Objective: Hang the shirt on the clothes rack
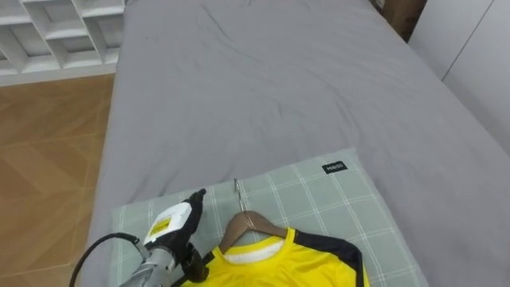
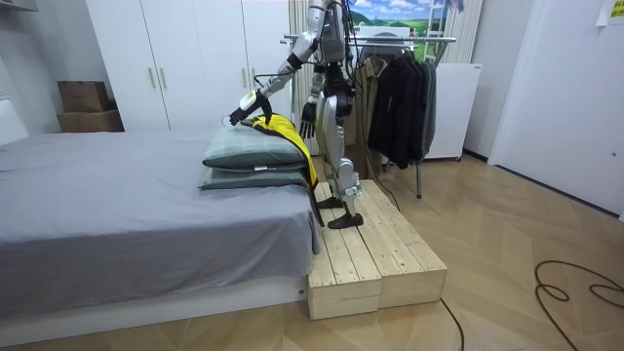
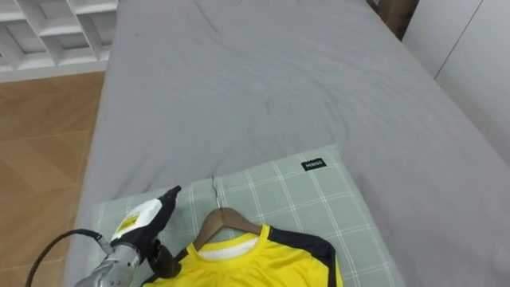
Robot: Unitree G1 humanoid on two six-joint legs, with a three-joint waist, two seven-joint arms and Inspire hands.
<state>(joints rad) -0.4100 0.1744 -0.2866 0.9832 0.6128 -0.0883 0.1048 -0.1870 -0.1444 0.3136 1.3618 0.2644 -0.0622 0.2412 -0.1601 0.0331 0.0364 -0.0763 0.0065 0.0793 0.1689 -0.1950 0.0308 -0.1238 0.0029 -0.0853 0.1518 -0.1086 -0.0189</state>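
Observation:
A yellow shirt (image 1: 279, 263) with a dark sleeve lies on a wooden hanger (image 1: 243, 224) on a green checked pillow (image 1: 327, 199) at the near end of the bed. The hanger's metal hook (image 1: 237, 191) points away from me. My left hand (image 1: 177, 227) moves over the pillow just left of the hanger, fingers stretched forward, its underside touching the shirt's shoulder edge. In the room view I stand on a wooden platform (image 2: 370, 253) at the bed's end, left hand (image 2: 252, 100) over the shirt (image 2: 283, 132). My right hand (image 2: 308, 118) hangs relaxed at my side.
The grey bed (image 1: 279, 96) stretches away ahead. A white shelf unit (image 1: 64, 32) stands on wooden floor to the left. Behind me a clothes rack (image 2: 400, 39) holds dark garments (image 2: 400, 97). Two stacked pillows (image 2: 249, 166) lie under the shirt.

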